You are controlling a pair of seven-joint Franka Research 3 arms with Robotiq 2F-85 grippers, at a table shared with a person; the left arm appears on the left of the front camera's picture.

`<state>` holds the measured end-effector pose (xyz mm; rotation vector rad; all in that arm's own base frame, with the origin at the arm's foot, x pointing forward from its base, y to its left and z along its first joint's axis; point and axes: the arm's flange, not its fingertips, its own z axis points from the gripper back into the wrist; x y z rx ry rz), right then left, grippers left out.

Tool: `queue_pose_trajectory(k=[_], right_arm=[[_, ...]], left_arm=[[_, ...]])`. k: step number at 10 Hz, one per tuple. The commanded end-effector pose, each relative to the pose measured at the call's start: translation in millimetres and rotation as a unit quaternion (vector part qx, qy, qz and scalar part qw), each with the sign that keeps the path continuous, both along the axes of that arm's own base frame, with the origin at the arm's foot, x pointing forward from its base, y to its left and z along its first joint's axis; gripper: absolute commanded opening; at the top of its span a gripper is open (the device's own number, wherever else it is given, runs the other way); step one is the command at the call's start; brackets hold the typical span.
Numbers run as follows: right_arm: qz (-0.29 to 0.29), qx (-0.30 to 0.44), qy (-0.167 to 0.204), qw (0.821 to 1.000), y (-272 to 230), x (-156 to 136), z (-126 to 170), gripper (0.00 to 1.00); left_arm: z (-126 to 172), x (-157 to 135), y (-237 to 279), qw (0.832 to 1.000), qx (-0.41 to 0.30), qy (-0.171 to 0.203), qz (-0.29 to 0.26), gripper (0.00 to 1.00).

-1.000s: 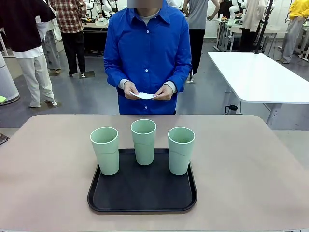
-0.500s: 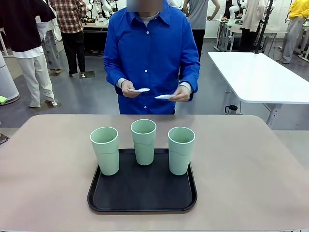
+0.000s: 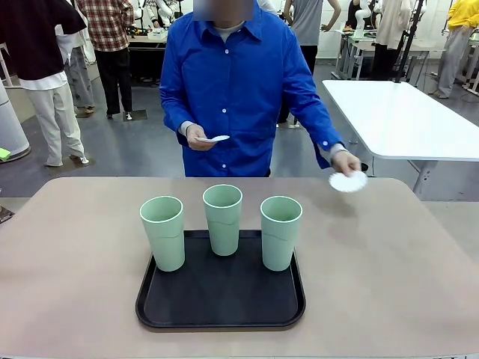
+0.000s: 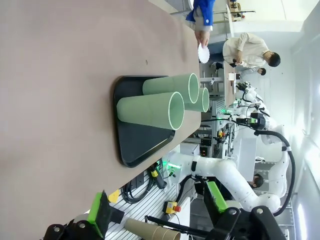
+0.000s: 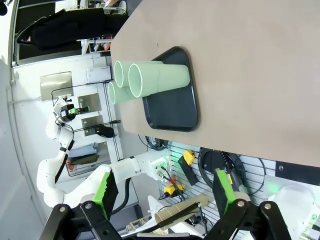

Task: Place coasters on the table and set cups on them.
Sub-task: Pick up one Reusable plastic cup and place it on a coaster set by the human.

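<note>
Left tool (image 4: 155,192): held released, jaws spread wide, well apart from the cups
Right tool (image 5: 164,175): likewise spread, nothing grasped
Cups (image 3: 222,219): stood upright on black tray (image 3: 217,310) on desk (image 3: 389,269)
Coaster (image 3: 348,181): held by person's hand (image 3: 343,161) over desk's far edge

Front view faces across the table (image 3: 374,262); both rolled wrist views, farther back, share its tray (image 4: 137,145).

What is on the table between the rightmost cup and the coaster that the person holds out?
Nothing stands there: the front view shows bare table between the rightmost cup and the coaster.
</note>
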<state>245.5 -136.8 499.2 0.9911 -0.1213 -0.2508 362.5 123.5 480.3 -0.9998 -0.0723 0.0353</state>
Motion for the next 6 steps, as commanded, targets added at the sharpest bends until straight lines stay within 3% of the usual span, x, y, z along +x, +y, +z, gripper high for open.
queue_pose_trajectory(k=[1, 6], right_arm=[[0.003, 0.006, -0.005, 1.0, 0.0, 0.0, 0.8, 1.0], [0.003, 0.006, -0.005, 1.0, 0.0, 0.0, 0.8, 1.0]], left_arm=[[2.6, -2.4, 1.1, 1.0, -0.003, -0.006, 0.002, 1.0], [2.6, -2.4, 1.1, 1.0, -0.003, -0.006, 0.002, 1.0]])
